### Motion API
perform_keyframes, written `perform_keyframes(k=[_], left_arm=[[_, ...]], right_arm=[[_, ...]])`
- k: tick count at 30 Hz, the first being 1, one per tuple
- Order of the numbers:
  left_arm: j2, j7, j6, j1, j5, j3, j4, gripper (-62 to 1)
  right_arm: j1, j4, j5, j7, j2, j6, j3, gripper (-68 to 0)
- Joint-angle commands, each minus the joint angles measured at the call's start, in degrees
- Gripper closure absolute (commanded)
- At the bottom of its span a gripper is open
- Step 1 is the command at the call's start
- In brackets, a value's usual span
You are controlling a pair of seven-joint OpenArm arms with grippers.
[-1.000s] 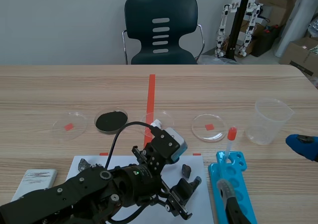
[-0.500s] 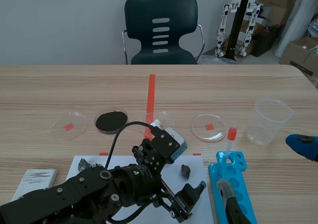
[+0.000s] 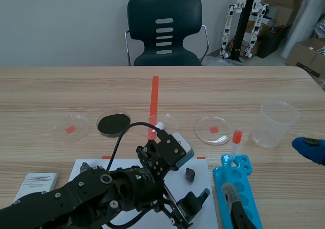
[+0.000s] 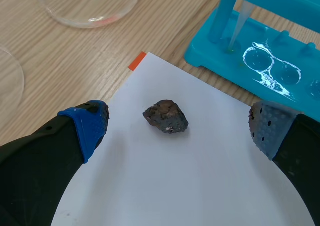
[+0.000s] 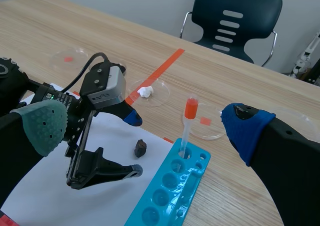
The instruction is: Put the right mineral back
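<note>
The dark mineral (image 4: 166, 117) lies on the white sheet (image 4: 200, 196) on the worktop (image 4: 55, 65). It sits untouched between the left end effector's (image 4: 178, 125) wide-apart fingers, nearer the blue-padded one (image 4: 89, 126).

Mineral (image 3: 189, 174) on the paper (image 4: 190, 186) — rack (image 3: 250, 198) to its right, dish (image 3: 214, 129) behind both.

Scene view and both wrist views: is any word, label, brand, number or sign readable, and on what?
None can be read.
Grey slab at the table's near left: faint marks, too blurred to read.
Cardboard box behind the table: any print too small to read.
Blue rack: no lettering visible.
</note>
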Motion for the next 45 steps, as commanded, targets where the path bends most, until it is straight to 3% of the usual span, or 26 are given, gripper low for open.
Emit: perform_keyframes(k=[1,45], left_arm=[[-0.68,-0.81,0.09,0.48,-0.31,-0.15,2.78,-58.7],[-0.98,-0.79,0.09,0.76,-0.33,-0.15,4.02,-58.7]], right_arm=[[0.00,0.48,0.61,0.85,0.61,0.02,0.04,-65.5],[0.00,0.48,0.61,0.85,0.61,0.02,0.04,-65.5]])
